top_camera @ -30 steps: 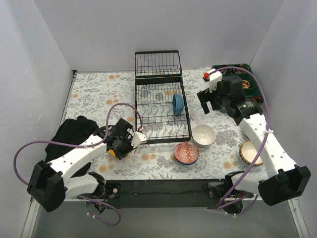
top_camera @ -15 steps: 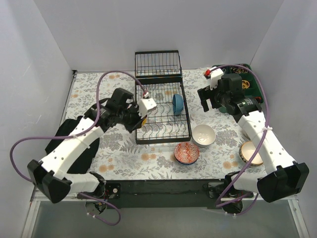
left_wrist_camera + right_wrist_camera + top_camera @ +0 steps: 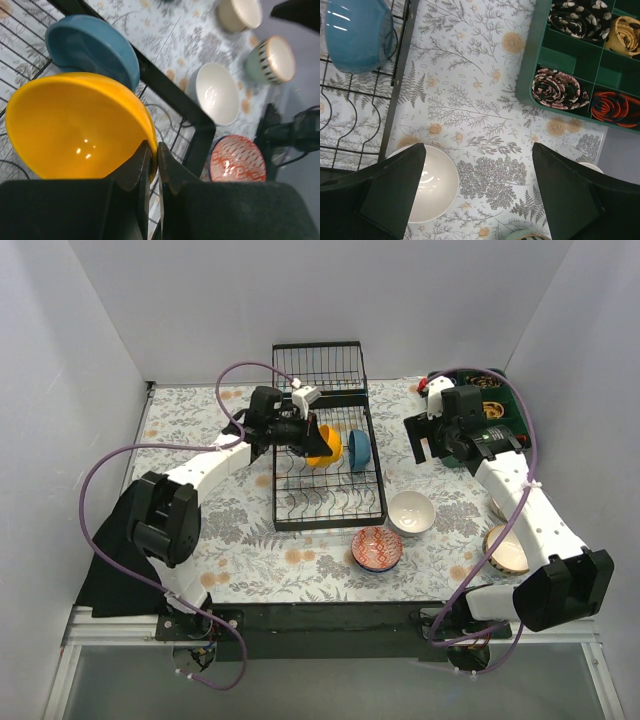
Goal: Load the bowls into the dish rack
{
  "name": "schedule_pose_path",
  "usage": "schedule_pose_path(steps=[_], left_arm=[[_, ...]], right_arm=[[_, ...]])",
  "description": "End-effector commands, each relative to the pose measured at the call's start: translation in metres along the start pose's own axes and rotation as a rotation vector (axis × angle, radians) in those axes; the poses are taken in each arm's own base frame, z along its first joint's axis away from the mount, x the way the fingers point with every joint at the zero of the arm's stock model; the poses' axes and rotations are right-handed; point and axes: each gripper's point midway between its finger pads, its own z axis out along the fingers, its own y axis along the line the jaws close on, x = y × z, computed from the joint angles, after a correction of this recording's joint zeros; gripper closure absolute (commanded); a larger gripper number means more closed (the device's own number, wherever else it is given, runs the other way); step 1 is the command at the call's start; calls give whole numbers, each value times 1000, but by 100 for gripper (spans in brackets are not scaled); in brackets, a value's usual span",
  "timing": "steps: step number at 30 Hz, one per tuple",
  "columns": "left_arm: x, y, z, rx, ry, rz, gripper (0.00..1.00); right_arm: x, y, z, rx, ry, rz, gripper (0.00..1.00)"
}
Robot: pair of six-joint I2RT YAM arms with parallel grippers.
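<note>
the left gripper is clamped on the yellow bowl over the dish rack, blue bowl just beyond. the right gripper hangs wide apart.

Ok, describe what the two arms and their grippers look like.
Both arms have white shells with black joints: left arm, right arm. A purple cable loops along each. The left gripper and right gripper have black, wedge-shaped fingers, with a white block at each wrist.
</note>
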Motion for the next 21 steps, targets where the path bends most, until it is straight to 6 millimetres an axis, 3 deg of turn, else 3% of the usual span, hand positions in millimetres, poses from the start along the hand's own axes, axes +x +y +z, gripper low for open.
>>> schedule_pose_path(steps=[1, 2, 4, 6, 12, 21], left_arm=[[-49, -35, -12, 283, -190, -37, 100], [-41, -32, -7, 318, -170, -107, 100], [-46, -32, -5, 368, -203, -108, 100], [-35, -25, 3, 408, -169, -245, 100], [-34, -16, 10, 495, -211, -377, 100], [-25, 15, 27, 601, -263, -575, 100]], right_arm=[[-11, -19, -7, 74, -7, -25, 4], [-11, -19, -7, 76, -5, -29, 4], [-8, -20, -3, 81, 15, -47, 4], [-6, -24, -1, 94, 36, -65, 4], [-17, -32, 4, 122, 50, -118, 5], [-11, -33, 15, 122, 96, -155, 5]])
